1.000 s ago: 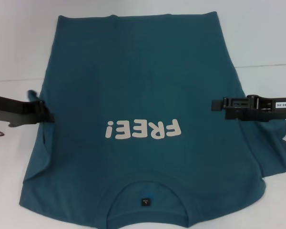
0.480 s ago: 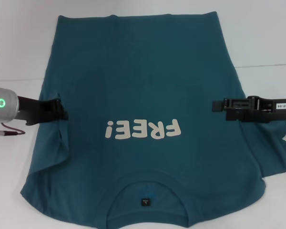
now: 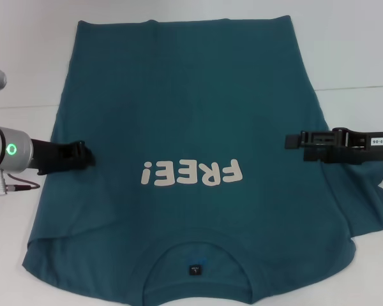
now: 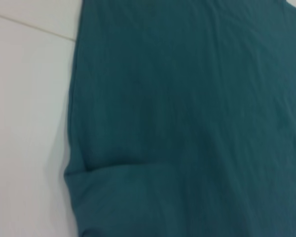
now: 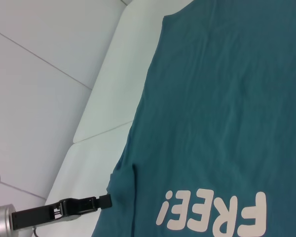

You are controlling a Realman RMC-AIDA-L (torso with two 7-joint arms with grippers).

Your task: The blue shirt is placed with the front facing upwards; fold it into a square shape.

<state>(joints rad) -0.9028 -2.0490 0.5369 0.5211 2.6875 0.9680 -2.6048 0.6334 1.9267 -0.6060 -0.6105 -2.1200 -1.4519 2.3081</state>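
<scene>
White tabletop [image 3: 25,64] carries everything, with a thin seam line running across it behind both arms. Spread flat on it, chest side up, lies the blue shirt [image 3: 191,115], its body stretching between the two pincers and beyond them toward the far edge, its collar lying nearer the robot than either pincer. The left sleeve region is folded inward over the shirt's side, and the fabric edge there runs just beneath the left gripper [image 3: 86,155]. The right sleeve [image 3: 370,204] spreads out below and outside the right gripper [image 3: 292,140], rumpled at its rim.

Between the two pincers, slightly nearer the robot than their tips, sits the white "FREE!" print [image 3: 191,173], reading upside down from the head view. The left gripper reaches in from the left side, its black tip resting at the shirt's left edge, level with the print; its fingers are nearly shut. The right gripper reaches in from the right, its tip over the shirt's right edge; its fingers are wide open. Smallest, the dark neck label [image 3: 195,269] sits inside the collar.
</scene>
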